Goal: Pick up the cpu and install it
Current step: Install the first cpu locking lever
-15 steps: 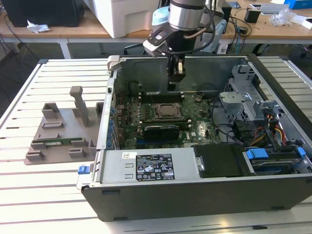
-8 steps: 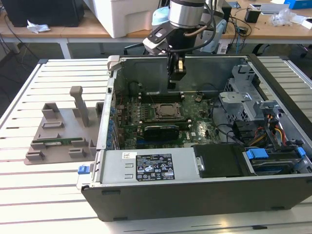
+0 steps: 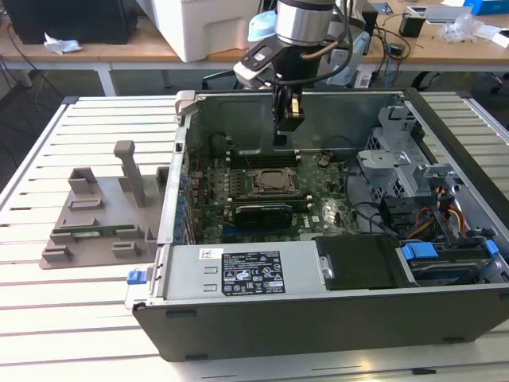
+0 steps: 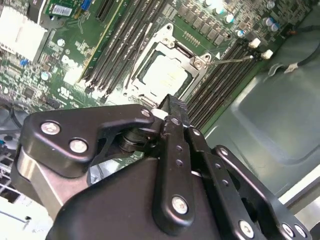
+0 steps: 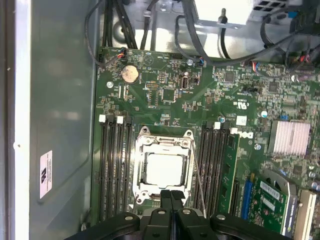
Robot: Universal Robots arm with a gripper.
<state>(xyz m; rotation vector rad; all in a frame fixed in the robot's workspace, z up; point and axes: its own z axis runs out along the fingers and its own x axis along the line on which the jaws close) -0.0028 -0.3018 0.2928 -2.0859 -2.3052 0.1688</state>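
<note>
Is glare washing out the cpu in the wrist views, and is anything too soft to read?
In both wrist views the cpu top reflects light and reads as a pale, featureless patch, edges still clear. In the second wrist view the gripper looms close and dark, covering the board's near part. In the exterior view the cpu sits dim in the case's shade, with no glare.

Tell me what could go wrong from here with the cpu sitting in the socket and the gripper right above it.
1. The gripper hangs just above the cpu, fingertips together; a push down could press the chip crookedly into the socket.
2. The thin retention lever stands beside the socket frame, apparently unlatched, so the chip may not be secured and the fingers could snag it.
3. Memory slots flank the socket closely; sideways motion could strike them.
</note>
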